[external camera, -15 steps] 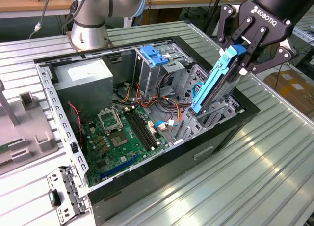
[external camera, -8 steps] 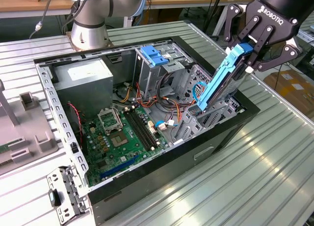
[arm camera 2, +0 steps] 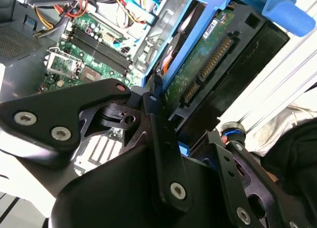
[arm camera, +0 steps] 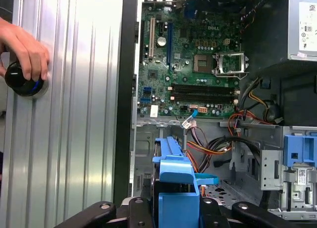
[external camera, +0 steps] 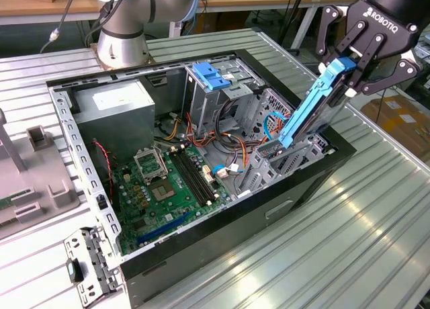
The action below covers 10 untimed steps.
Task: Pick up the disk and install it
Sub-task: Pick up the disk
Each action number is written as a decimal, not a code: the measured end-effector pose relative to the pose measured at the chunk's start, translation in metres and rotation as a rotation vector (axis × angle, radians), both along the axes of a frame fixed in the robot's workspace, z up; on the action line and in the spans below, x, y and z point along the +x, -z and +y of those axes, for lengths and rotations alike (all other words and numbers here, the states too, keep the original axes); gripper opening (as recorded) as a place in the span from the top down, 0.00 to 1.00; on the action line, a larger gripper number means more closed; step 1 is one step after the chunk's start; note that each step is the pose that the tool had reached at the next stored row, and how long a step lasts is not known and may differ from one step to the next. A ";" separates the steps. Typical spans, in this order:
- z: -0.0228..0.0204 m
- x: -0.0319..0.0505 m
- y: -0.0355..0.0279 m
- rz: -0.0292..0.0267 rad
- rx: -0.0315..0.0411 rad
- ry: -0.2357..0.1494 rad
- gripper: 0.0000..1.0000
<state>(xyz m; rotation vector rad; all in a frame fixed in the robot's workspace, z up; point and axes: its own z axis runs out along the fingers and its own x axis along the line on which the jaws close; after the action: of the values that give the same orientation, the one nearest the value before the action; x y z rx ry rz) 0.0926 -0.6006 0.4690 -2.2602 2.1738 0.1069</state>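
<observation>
The pincer (external camera: 349, 72) is clamped on the upper end of the disk (external camera: 314, 106). The disk hangs tilted, its lower end dipping into the bay (external camera: 285, 164) at the case's (external camera: 222, 245) edge on the exterior view's right. It looks dense and rigid, with a bare circuit board (arm camera 2: 198, 74) (fragile, best not pinched), so the blue rails (arm camera 2: 213, 1) seem the sensible hold. Cables (external camera: 235, 154) crowd just beside the bay; the cage (external camera: 215, 87) and power supply (external camera: 117, 111) stand apart. A hand (arm camera: 25, 47) rests at the table's (arm camera: 74, 129) edge.
</observation>
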 end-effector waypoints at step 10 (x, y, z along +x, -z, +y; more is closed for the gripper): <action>-0.0015 0.0156 0.0001 0.0001 -0.0001 0.000 0.64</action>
<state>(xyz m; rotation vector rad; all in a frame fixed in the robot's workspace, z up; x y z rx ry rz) 0.1082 -0.6020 0.4690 -2.2602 2.1739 0.1069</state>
